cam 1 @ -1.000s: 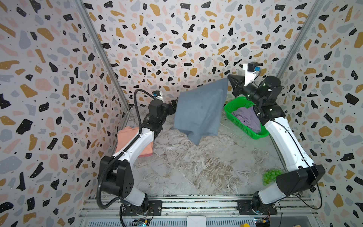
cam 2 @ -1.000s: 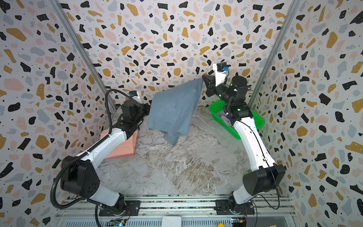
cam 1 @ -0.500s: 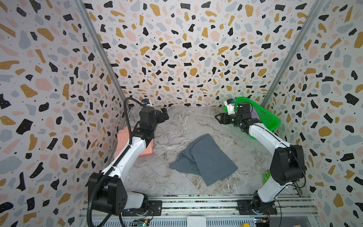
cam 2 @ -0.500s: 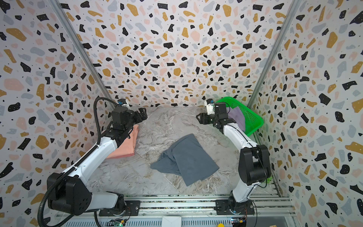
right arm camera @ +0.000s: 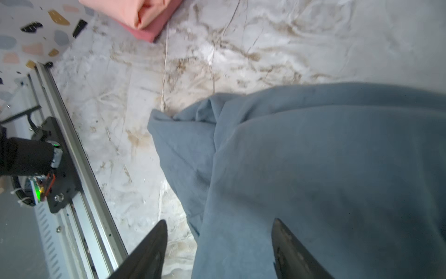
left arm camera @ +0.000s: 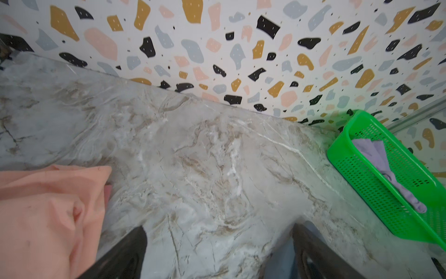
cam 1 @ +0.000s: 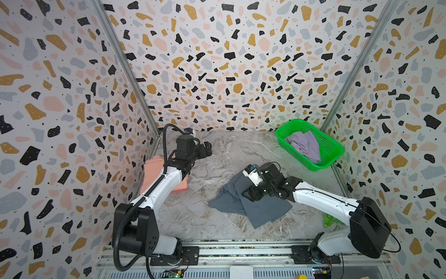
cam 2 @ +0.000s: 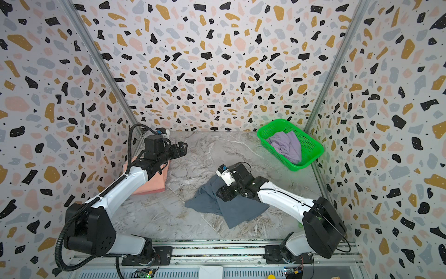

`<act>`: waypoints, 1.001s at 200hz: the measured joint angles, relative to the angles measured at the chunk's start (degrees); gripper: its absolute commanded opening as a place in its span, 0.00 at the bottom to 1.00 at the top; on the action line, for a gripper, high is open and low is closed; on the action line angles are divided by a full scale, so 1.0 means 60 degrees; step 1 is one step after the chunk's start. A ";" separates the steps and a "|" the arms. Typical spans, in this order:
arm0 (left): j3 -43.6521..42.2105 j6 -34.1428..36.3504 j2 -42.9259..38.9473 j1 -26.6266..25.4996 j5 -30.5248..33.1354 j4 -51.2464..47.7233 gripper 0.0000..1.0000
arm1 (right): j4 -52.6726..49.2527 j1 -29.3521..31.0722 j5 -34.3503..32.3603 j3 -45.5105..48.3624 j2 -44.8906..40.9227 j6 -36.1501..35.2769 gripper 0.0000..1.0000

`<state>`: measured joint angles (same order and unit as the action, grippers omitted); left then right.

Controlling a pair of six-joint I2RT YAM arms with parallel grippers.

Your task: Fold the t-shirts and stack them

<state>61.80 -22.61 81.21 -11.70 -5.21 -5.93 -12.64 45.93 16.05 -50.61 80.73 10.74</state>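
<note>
The right gripper (cam 1: 248, 193) is reaching down over the grey shirt (cam 1: 263, 210) with its jaws standing apart and nothing clamped. A second ago both arms were holding that shirt stretched in the air beside the green basket (cam 1: 311, 167). The shirt is now lying on the marble table (cam 1: 217, 154), well apart from the basket and nearer the front rail, with one side bunched and doubled over. That suggests the laying-down is done but the cloth is needing a smoothing before any fold is begun.

The left gripper (cam 1: 207, 149) is waiting across the table from the basket, jaws wide apart and empty, beside the pink shirt (cam 1: 154, 174), which is lying folded against the side wall and seemingly serving as the base of the stack. The lilac shirt (cam 1: 305, 146) is sitting crumpled inside the basket, not yet handled.

The right wrist view is showing what both top views are hiding under the gripper's body: the two fingers (right arm camera: 154, 241) straddling the grey cloth's edge. The left wrist view is showing mostly bare marble between that gripper's fingers (left arm camera: 130, 244), with a bit of the grey shirt beside the right-hand one.
</note>
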 measured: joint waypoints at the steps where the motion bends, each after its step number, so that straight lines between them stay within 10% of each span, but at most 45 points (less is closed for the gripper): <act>1: 0.0000 0.0007 -0.0004 0.0000 -0.0007 -0.0018 0.94 | 0.0011 0.0044 -0.0047 0.0047 0.0000 0.0015 0.70; 57: -0.1370 0.0168 -0.1231 -0.0160 -0.0149 -0.1122 0.93 | 0.1468 0.1031 -0.1362 0.0889 0.0692 0.0262 0.64; 126: -0.3923 -0.0787 -0.3089 -0.1406 0.0029 -0.2280 0.90 | 0.2554 0.1366 -0.2288 0.1537 0.1581 0.0707 0.00; 200: -0.5894 -0.2532 -0.3898 -0.2630 -0.0058 -0.1668 0.86 | 0.2098 0.1392 -0.2641 0.1730 -0.0193 0.0794 0.00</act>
<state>26.44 -37.80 57.82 -27.49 -5.56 -15.94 -0.05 54.28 0.21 -40.23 79.57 15.51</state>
